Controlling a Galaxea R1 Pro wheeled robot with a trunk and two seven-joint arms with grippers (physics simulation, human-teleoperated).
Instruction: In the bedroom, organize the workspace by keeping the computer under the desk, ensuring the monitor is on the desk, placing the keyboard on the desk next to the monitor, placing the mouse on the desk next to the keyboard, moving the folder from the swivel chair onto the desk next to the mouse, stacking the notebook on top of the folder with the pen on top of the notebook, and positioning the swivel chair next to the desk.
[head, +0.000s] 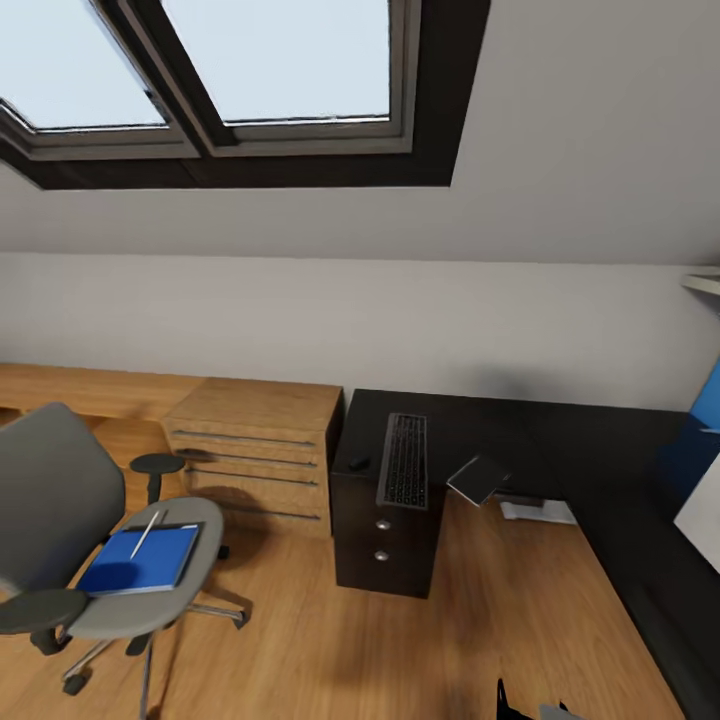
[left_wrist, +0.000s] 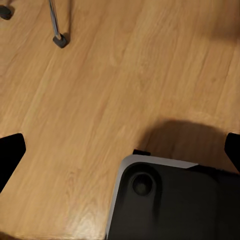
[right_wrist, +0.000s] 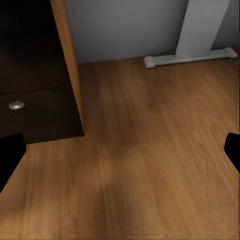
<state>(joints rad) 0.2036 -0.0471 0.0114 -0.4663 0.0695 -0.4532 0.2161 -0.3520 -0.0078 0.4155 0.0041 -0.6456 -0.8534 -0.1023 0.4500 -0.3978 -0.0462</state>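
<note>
We see the flat blue folder (head: 140, 558) on the grey padded swivel chair (head: 60, 520), a thin pen (head: 147, 532) across it. The slim keyboard (head: 404, 460) and oval mouse (head: 358, 463) lie on the glossy black table (head: 560, 440). Both grippers' finger tips sit wide apart over wood-grain floor (left_wrist: 100, 100)

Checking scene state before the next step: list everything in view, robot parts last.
desk: 1, glossy black top, L-shaped, along the wall at right
keyboard: 1, dark, on the desk above the drawer unit
mouse: 1, dark, on the desk left of the keyboard
drawer unit: 1, black, under the desk's left end
desk leg: 1, white, standing on the floor
wooden cabinet: 1, light wood, left of the desk
swivel chair: 1, grey, on the floor at left
folder: 1, blue, on the chair seat
pen: 1, pale, on the folder
skylight: 1, dark frame, in the sloped ceiling
left fingers: black, spread, over the floor
right fingers: black, spread, over the floor
</note>
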